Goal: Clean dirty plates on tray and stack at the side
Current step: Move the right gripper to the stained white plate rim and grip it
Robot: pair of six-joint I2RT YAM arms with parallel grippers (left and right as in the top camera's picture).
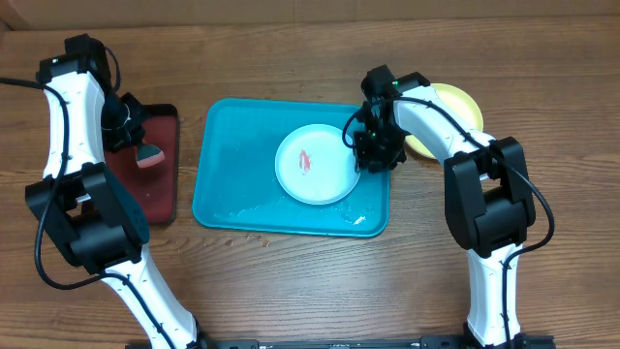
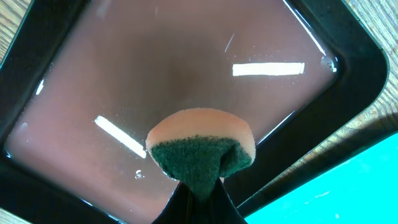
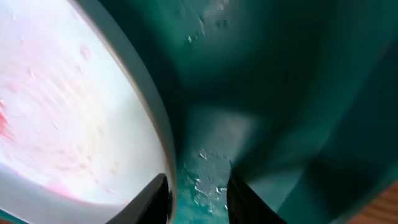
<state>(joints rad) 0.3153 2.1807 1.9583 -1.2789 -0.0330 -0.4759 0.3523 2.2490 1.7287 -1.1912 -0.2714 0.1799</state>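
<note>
Overhead, the red-smeared white plate (image 1: 317, 163) lies in the right half of the turquoise tray (image 1: 232, 174) at mid-counter. A yellow-green plate (image 1: 460, 109) rests on the counter (image 1: 291, 286) just right of the tray, toward the far edge. Left wrist: the left fingers (image 2: 186, 210) pinch a sponge (image 2: 202, 149) above the dark-red tray (image 2: 186, 68). Right wrist: the right fingers (image 3: 249, 202) stand slightly apart, empty, at the white plate's rim.

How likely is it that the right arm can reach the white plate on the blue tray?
Probably yes: the right gripper sits at the white plate's right rim inside the turquoise tray, jaws apart, and nothing stands between it and the rim.
</note>
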